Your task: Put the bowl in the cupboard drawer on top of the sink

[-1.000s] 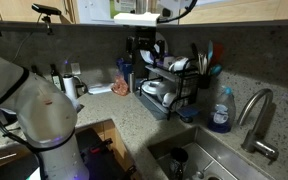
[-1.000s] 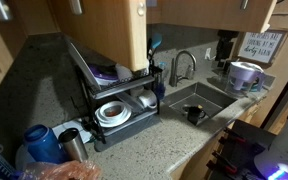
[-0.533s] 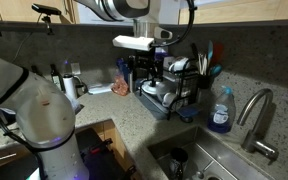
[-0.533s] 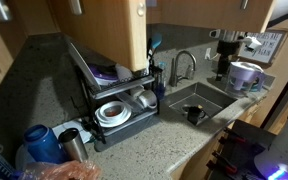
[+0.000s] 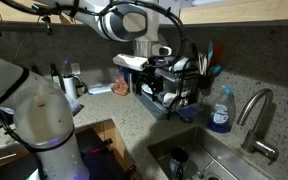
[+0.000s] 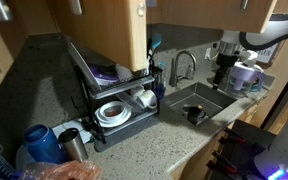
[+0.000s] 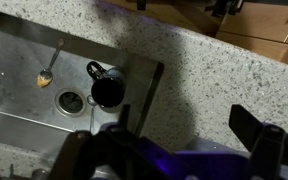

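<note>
The speckled grey-beige stone counter (image 7: 214, 70) looks grainy and matte. Above it hangs the pale light-wood cupboard (image 6: 99, 30), flat-panelled and smooth. The rectangular stainless steel sink (image 6: 212, 97) has a dull brushed sheen, with a curved silver faucet (image 6: 181, 66) behind it. The white robot arm (image 5: 124, 22) reaches in over the counter, and its black jaws are spread wide, gripping nothing. A black wire dish rack (image 6: 124, 130) stands under the cupboard. On its lower tier sits the small round white bowl (image 6: 146, 98), plain and glossy, just beside wider white bowls (image 6: 112, 112). A black mug (image 7: 106, 90) sits in the sink.
</note>
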`<state>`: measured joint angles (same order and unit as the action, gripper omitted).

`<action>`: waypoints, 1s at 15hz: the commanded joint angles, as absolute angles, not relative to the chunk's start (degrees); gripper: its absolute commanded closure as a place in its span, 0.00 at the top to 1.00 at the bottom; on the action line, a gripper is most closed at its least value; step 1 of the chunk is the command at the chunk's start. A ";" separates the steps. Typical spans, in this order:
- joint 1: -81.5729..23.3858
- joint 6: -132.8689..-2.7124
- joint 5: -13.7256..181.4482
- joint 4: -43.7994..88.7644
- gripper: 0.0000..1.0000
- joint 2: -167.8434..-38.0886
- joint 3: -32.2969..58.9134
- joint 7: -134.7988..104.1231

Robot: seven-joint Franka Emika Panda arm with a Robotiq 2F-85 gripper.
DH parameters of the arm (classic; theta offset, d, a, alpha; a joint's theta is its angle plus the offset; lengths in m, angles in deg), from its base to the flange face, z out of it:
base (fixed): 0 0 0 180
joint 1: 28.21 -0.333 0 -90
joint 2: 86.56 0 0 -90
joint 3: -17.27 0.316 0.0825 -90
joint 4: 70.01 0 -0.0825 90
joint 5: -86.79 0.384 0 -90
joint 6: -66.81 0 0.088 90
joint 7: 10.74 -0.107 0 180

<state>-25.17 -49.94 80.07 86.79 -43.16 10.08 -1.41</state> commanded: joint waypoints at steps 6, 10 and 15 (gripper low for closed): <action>-19.43 -56.57 75.94 88.89 1.00 -43.92 13.24 -10.08; -19.96 -55.47 76.65 88.87 1.00 -43.53 12.48 -9.19; -19.84 -55.65 76.68 88.87 1.00 -43.72 12.58 -9.83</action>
